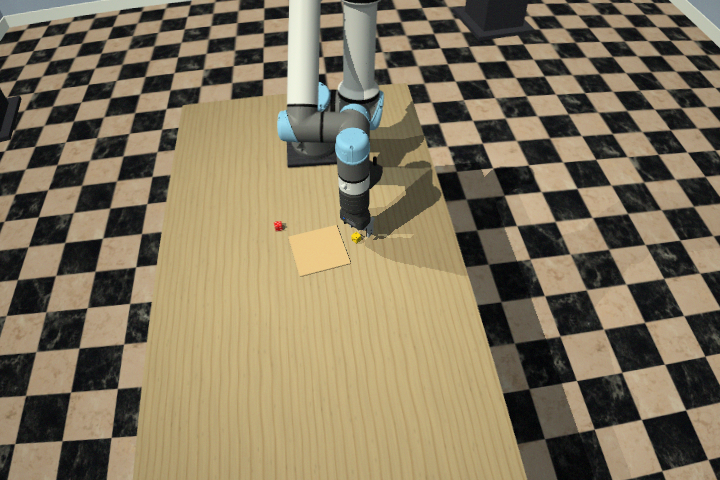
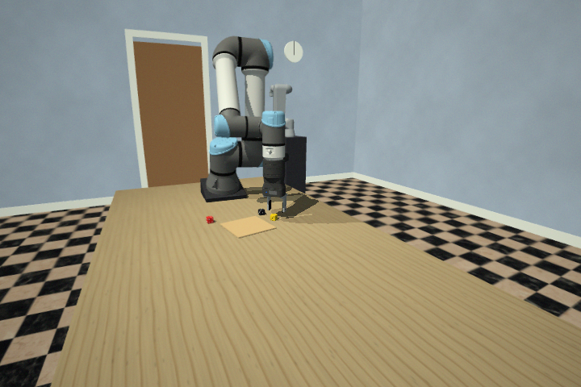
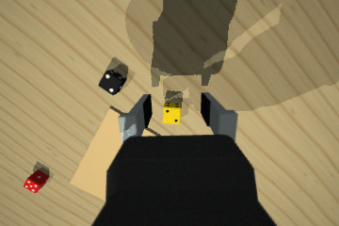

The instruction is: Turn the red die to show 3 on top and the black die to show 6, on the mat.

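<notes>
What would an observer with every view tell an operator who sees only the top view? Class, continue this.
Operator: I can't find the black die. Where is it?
Observer: The exterior and wrist views show the black die on the table, off the mat.

Operator: Is the tool gripping the yellow die?

Observer: No. The wrist view shows its fingers open, with a gap on each side of that die.

A round clock [image 2: 293, 51] hangs near a brown door [image 2: 170, 114]
</notes>
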`<control>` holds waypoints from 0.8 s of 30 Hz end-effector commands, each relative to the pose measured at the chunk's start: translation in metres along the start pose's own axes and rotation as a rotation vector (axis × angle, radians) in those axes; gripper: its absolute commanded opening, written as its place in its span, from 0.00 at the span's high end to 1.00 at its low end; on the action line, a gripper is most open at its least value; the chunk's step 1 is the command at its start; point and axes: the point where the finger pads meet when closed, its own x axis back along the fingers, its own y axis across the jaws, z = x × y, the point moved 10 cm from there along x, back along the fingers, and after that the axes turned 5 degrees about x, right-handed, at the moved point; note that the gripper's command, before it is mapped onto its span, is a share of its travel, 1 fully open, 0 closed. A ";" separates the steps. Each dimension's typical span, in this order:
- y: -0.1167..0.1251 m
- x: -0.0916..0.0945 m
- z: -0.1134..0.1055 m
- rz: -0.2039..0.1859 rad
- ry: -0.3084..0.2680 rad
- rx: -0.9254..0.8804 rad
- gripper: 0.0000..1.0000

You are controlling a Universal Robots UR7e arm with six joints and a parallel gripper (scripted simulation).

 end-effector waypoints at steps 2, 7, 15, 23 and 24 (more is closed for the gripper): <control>0.002 0.001 -0.002 -0.002 -0.004 0.001 0.00; 0.002 0.002 -0.002 -0.002 -0.004 0.001 0.00; 0.002 0.019 -0.002 -0.002 -0.004 0.001 0.00; 0.002 0.050 -0.001 -0.002 -0.004 0.001 0.00; 0.002 0.056 -0.001 -0.002 -0.004 0.001 0.00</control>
